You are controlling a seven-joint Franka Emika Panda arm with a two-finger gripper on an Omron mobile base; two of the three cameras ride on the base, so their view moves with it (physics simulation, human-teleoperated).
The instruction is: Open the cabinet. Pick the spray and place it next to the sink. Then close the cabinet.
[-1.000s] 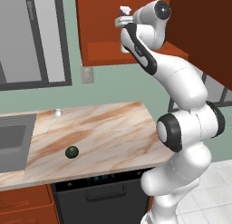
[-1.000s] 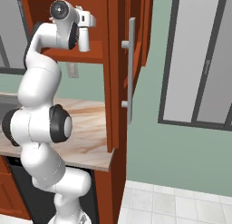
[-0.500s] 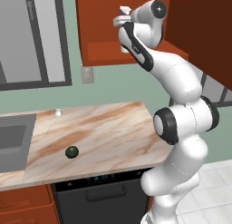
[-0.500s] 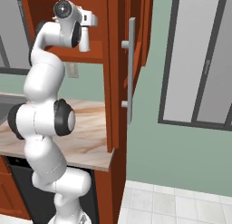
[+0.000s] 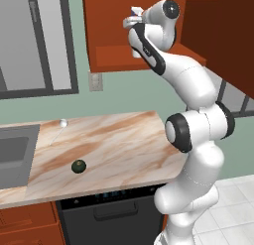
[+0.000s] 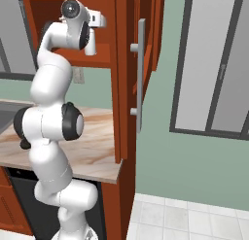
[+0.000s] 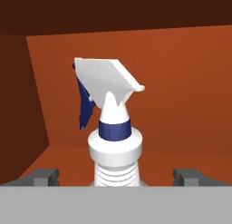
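High on the wall, the cabinet (image 6: 124, 74) stands open, its door swung out edge-on with the grey bar handle (image 6: 140, 74) facing the room. Below runs the marble counter (image 5: 104, 150), the sink (image 5: 15, 152) set into its left end and a dark green ball (image 5: 78, 165) near its front edge. Inside the cabinet the gripper (image 7: 115, 175) is spread wide, one fingertip on either side of the spray (image 7: 113, 132) (upright on the shelf, well inside from the front edge). Picking is the step in hand; next, I judge, the fingers must close on the bottle's neck before lifting out.
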